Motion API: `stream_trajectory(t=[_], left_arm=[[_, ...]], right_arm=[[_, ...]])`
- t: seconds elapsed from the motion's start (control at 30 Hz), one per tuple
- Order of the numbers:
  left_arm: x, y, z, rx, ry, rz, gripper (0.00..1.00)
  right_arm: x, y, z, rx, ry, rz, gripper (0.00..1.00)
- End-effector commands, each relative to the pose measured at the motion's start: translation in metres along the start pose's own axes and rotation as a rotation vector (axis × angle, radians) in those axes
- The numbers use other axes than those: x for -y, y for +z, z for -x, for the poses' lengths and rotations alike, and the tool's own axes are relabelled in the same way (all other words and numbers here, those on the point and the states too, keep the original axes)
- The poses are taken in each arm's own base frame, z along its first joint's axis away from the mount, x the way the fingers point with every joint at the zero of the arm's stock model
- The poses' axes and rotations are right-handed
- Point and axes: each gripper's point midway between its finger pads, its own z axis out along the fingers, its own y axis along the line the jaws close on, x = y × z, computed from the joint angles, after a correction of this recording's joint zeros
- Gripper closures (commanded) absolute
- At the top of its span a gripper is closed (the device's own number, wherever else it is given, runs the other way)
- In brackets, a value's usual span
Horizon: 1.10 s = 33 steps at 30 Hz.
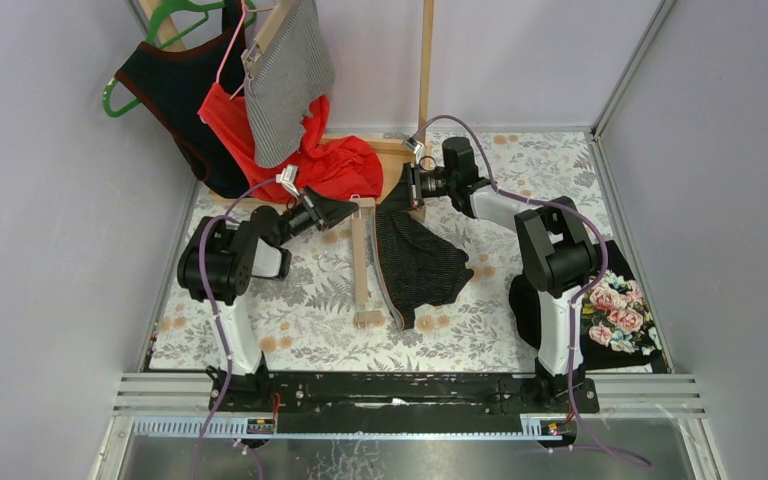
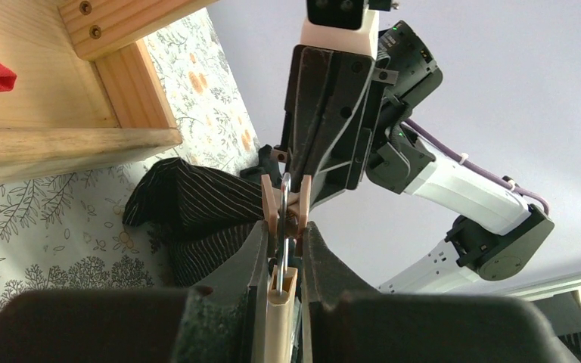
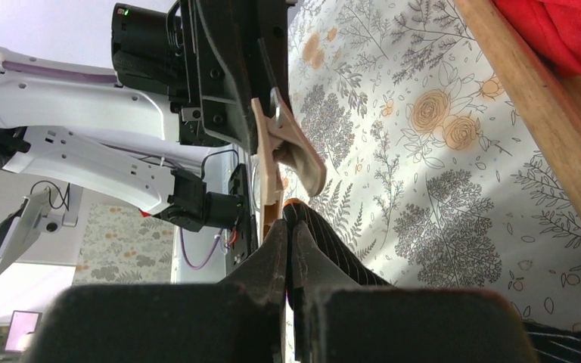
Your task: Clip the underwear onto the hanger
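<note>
Though left end effector [image 2: 282, 257] clamps hanger [image 1: 361, 270] and right end effector [image 3: 289, 249] clamps underwear [image 1: 420, 260], clip [image 2: 285, 198] contact is unclear.

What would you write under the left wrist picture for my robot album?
Left gripper squeezing the wooden hanger clip, with the striped black underwear right beside it.

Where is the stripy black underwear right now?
In the top view, the black striped underwear lies mid-table, just right of the wooden hanger. Its far corner is pinched in the right gripper.
</note>
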Motion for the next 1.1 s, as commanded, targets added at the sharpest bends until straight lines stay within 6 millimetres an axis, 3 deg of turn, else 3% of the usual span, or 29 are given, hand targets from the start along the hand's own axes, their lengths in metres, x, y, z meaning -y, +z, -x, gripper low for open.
stream_trajectory(t=[0.0,0.53,1.07], left_arm=[[0.026,0.002,0.0,-0.015,0.105,-0.086,1.0],[0.015,0.009,-0.01,-0.053,0.075,-0.081,1.0],[0.018,0.004,-0.02,-0.078,0.073,-0.08,1.0]], right_arm=[[-0.009,0.001,0.003,-0.004,-0.026,0.064,1.0],[-0.012,0.001,0.001,-0.011,-0.028,0.094,1.0],[-0.002,-0.008,0.016,0.028,-0.021,0.066,1.0]])
